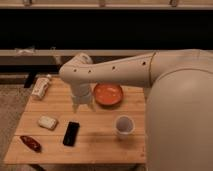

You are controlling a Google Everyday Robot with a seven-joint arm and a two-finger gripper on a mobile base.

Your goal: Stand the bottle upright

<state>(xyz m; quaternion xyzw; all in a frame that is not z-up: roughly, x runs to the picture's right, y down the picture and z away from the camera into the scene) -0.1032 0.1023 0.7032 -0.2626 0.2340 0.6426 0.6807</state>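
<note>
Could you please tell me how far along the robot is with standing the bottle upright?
Nothing looks done: the bottle lies on its side at the table's far-left corner. The gripper hangs beside the orange bowl, away from the bottle. Reaching, grasping, uprighting remain.

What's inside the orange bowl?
Nothing shows in the orange bowl; the part in view looks bare. The robot's arm crosses its back rim, so that bit is hidden. The gripper hangs right beside it, over the table.

Orange bowl [108,94], white cup [124,126], black phone [71,133].
</note>
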